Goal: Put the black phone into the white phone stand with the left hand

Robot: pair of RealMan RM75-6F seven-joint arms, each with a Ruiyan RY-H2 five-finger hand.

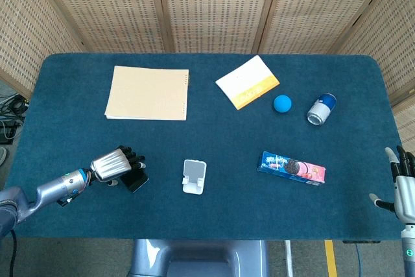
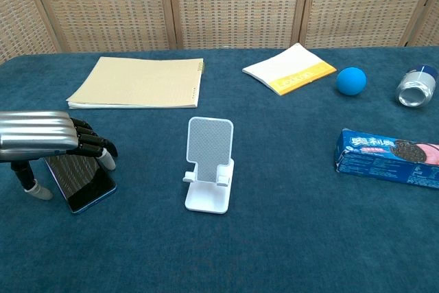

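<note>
Head view first. Lying flat on the blue table [image 1: 214, 141], near the front left: black phone [image 1: 138, 180], well apart from white phone stand [image 1: 194, 177] to its right, with bare cloth between. Arched over the phone's left part: left hand [image 1: 115, 163], fingers bent downward toward the screen. At the front right corner, off the table edge: right hand [image 1: 403, 189], fingers level, pointing to the back and spread, holding nothing. Further back and not involved: beige notebook [image 1: 148, 93], white-and-yellow booklet [image 1: 247, 82], blue ball [image 1: 282, 103], can [image 1: 321, 109] on its side, cookie packet [image 1: 292, 167].

Chest view next. Clearer here: left hand [image 2: 44, 138] low over black phone [image 2: 84, 182], fingertips [image 2: 104, 154] curved down at the far edge, thumb reaching down on the near left side, a little apart from the phone. Wide posture, not closed around anything; phone not lifted, flat on the cloth. Real contact of fingertips with the glass: impossible to tell. White phone stand [image 2: 208, 169] upright, its back plate facing the camera, small lip at the bottom, nothing in it.

Handling, as a judgement: probably stiff, thin and light, with smooth glass, so slippery under hard fingertips and difficult to raise from a flat surface. Best to pinch across the two long edges, thumb against fingers, near the middle, leaving the lower end free for the lip. Better not to press on the screen.
</note>
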